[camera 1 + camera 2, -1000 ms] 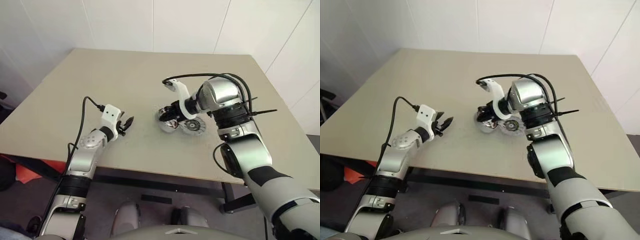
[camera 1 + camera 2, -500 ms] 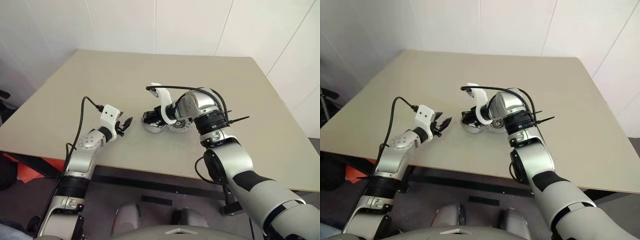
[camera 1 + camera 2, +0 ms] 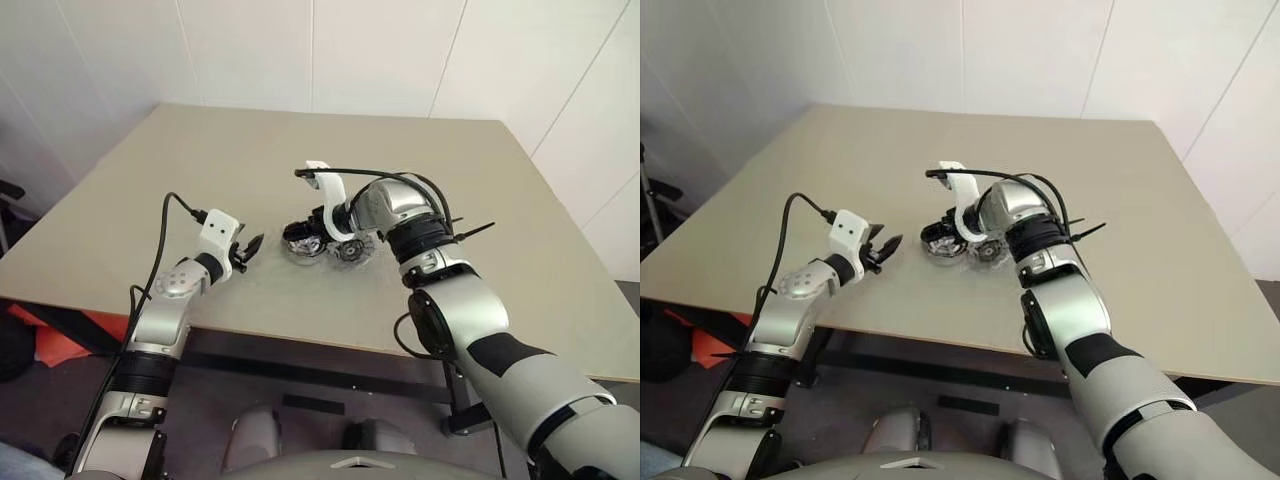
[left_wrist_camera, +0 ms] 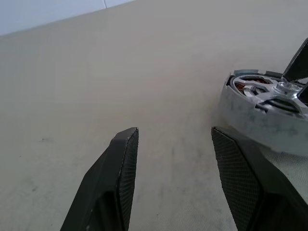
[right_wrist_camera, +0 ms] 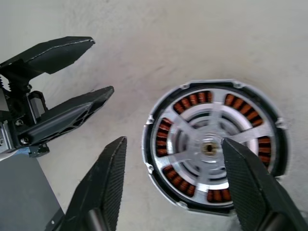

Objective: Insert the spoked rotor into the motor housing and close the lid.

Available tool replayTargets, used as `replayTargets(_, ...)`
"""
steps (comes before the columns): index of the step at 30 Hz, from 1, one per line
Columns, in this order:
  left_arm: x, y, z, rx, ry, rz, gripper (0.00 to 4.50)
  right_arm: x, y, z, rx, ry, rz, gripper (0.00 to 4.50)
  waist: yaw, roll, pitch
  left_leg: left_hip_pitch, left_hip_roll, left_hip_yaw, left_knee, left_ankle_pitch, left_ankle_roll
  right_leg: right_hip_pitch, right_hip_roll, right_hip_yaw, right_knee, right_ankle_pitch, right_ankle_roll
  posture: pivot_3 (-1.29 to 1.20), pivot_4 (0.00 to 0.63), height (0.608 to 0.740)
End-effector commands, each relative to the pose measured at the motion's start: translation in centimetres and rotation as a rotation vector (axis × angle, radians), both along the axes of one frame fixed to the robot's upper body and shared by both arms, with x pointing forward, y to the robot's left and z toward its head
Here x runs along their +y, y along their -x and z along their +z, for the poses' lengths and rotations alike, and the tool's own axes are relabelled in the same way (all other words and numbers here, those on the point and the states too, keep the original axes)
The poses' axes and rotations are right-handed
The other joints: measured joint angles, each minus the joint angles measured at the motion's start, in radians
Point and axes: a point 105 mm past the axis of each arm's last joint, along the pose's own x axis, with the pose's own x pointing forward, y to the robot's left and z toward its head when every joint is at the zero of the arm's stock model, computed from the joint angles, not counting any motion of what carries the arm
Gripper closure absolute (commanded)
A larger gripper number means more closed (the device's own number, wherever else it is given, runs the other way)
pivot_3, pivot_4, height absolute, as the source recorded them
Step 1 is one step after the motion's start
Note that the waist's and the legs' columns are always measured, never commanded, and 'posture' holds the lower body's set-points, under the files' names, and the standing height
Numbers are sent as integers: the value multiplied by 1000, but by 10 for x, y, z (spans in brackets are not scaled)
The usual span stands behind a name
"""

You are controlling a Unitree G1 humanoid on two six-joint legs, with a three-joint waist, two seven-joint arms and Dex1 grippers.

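Spoked rotor [image 5: 211, 147] already sits down inside the motor housing [image 5: 159, 192] on the desk [image 3: 200, 160], so right gripper [image 5: 171, 178] hovers over it, fingers released, left gripper [image 4: 171, 144] waits beside it spread and empty, lid [image 3: 357, 250] just beside the housing.

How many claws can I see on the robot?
2. The left claw is open over the table, beside the round motor cup. The right claw is open just above that cup.
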Motion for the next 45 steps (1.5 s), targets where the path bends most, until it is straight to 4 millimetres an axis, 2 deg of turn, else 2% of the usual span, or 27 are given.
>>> replayTargets(1,-2,-4,17,-59,-7,-12,1955,9,-1,30,-62,-45,51,1010,-2,0,0,-1,0,0,0,0,0,-1,0,0,0,0,0,0,0,740)
replayTargets(4,-1,-4,17,-58,-9,-13,1955,15,3,43,-78,-82,87,1010,-4,0,0,-8,0,0,0,0,1,-9,1,0,2,3,-8,0,0,740)
replayTargets(7,-1,-5,18,-59,-10,-14,1955,16,4,50,-119,-95,111,1010,-5,0,0,-21,1,0,0,0,1,-22,2,0,4,5,-6,0,0,740)
replayTargets(9,-2,-5,20,-55,10,-22,1955,16,0,65,-200,-121,127,1010,-3,0,0,-24,1,0,-1,-1,2,-25,2,-1,4,5,-6,0,0,740)
replayTargets(12,-2,-7,32,-44,141,-27,1955,10,-6,91,-378,-152,179,1010,0,0,0,-25,0,0,-1,-1,2,-26,2,-1,3,5,-6,0,0,740)
replayTargets(16,-1,-6,46,-8,270,-70,1955,-15,-16,103,-637,-63,233,1010,2,-1,-1,-25,0,0,0,-1,2,-24,1,-1,2,3,-9,0,0,740)
replayTargets(20,6,-6,57,27,360,-107,1955,-59,-27,105,-790,59,184,1010,1,-1,0,-19,0,1,0,-1,2,-19,1,0,2,2,-10,0,0,740)
replayTargets(26,14,-7,51,90,358,-113,1955,-118,-22,84,-890,353,248,2972,1,-1,0,-20,0,1,0,0,3,-18,1,0,2,3,-10,0,0,740)
replayTargets(28,13,-8,48,99,348,-114,1955,-141,-12,67,-915,562,388,3587,2,-1,0,-20,0,1,0,0,4,-18,1,0,2,2,-10,0,0,740)
replayTargets(30,12,-9,44,108,340,-113,1955,-153,9,47,-850,629,542,4332,5,-1,0,-21,-1,1,1,-1,5,-18,1,0,1,2,-9,0,0,740)
replayTargets(33,9,-10,42,119,339,-120,1955,-152,39,30,-764,576,673,4453,2,-1,0,-21,0,1,2,-3,9,-18,1,0,1,2,-8,0,0,740)
replayTargets(36,4,-11,40,129,336,-139,1955,-144,56,17,-729,543,750,4453,-6,-1,0,-20,0,1,4,-5,12,-18,1,0,2,2,-8,0,0,740)
replayTargets(39,2,-12,41,129,334,-145,1955,-128,62,18,-743,483,771,4453,-5,-1,-1,-19,1,1,5,-4,12,-17,1,0,3,1,-6,0,0,740)
replayTargets(45,8,-14,40,117,308,-116,1955,-95,62,29,-794,364,770,4453,-1,-1,-1,-14,1,1,7,-4,13,-11,1,0,3,0,-5,0,0,740)
